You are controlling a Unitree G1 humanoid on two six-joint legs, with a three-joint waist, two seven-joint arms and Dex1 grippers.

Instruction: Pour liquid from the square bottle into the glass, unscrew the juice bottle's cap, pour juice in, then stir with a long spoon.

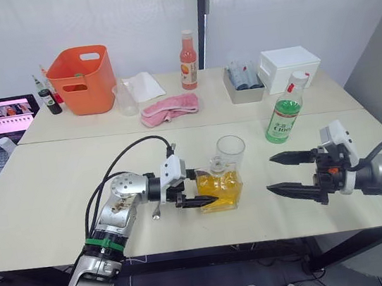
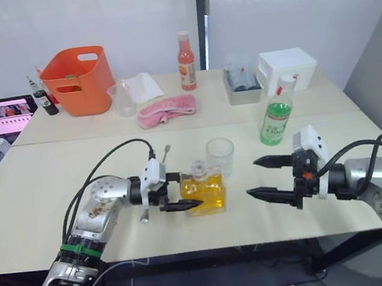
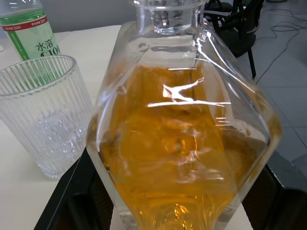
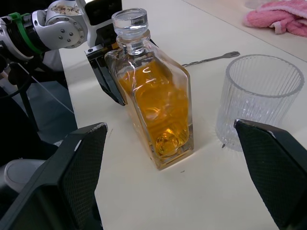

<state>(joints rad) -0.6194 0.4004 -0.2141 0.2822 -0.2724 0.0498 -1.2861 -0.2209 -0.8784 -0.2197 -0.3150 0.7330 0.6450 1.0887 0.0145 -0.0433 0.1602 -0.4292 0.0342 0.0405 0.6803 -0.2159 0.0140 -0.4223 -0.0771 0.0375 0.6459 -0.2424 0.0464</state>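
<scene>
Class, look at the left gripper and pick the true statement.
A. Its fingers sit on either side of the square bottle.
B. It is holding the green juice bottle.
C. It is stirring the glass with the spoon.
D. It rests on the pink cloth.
A: the left gripper has one black finger on each side of the square bottle, which stands upright on the table beside the glass.

Left arm reaches in low over the table, forearm angled toward centre, wrist level. Left gripper (image 1: 196,189) has its fingers spread either side of the square bottle (image 1: 219,185), pads against or just beside its flat sides; can't confirm clamping. Right arm comes in from the right, forearm roughly horizontal. Right gripper (image 1: 279,174) is wide open, fingertips pointing at the bottle, well apart from it.
</scene>
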